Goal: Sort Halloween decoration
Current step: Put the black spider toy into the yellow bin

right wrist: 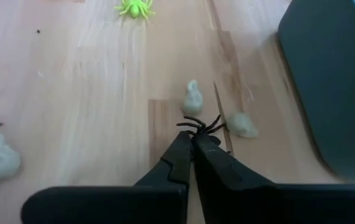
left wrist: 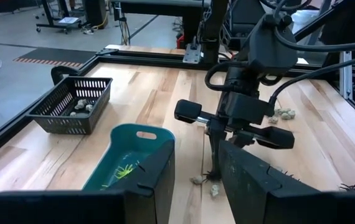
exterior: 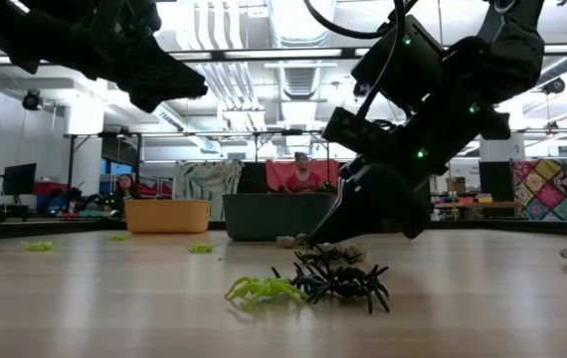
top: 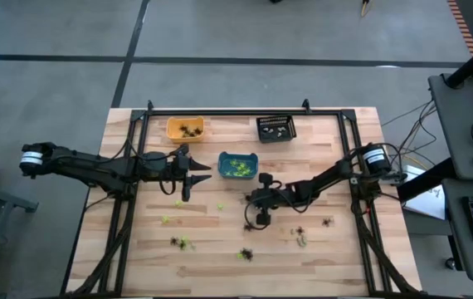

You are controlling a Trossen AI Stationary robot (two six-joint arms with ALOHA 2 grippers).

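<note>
Small spider-like Halloween decorations lie scattered on the wooden table: green ones, black ones and pale lumps. My right gripper is low over the table just in front of the teal bin, shut on a black spider. My left gripper hangs open above the table to the left of the teal bin, with nothing between its fingers. My right gripper pinches the black spider between its two fingertips, slanting down from the table's right side. Only the spider's legs stick out past the tips. The spider is at the tabletop; whether it is lifted clear I cannot tell.
An orange bin and a black basket stand at the far edge, each with trinkets inside; green ones lie in the teal bin. Pale lumps lie right beside my right gripper. A green spider and a black one lie near the front.
</note>
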